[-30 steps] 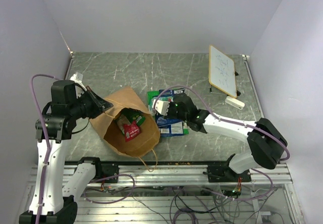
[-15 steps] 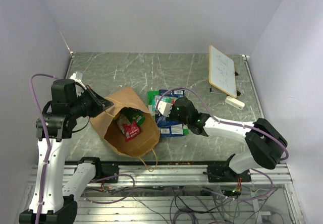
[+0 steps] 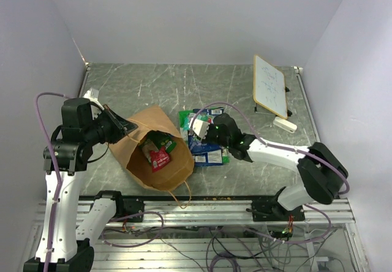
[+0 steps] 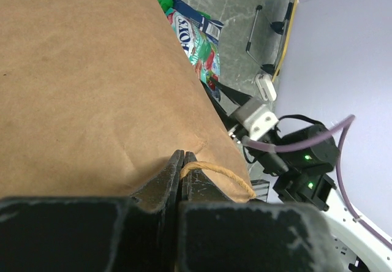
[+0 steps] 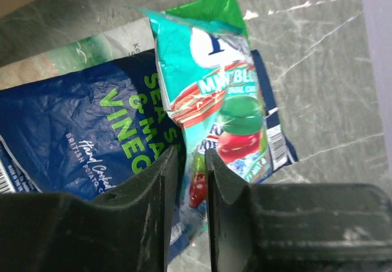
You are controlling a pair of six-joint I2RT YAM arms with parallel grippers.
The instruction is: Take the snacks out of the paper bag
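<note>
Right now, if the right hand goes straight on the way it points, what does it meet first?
The teal-green packet, lying on the blue Sea Salt & Vinegar chip bag, directly ahead of the right hand. Depth is unclear, but it looks close.

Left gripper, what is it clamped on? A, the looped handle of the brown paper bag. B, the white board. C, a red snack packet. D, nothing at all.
A: the left wrist view shows the left gripper shut on the looped handle of the paper bag.
</note>
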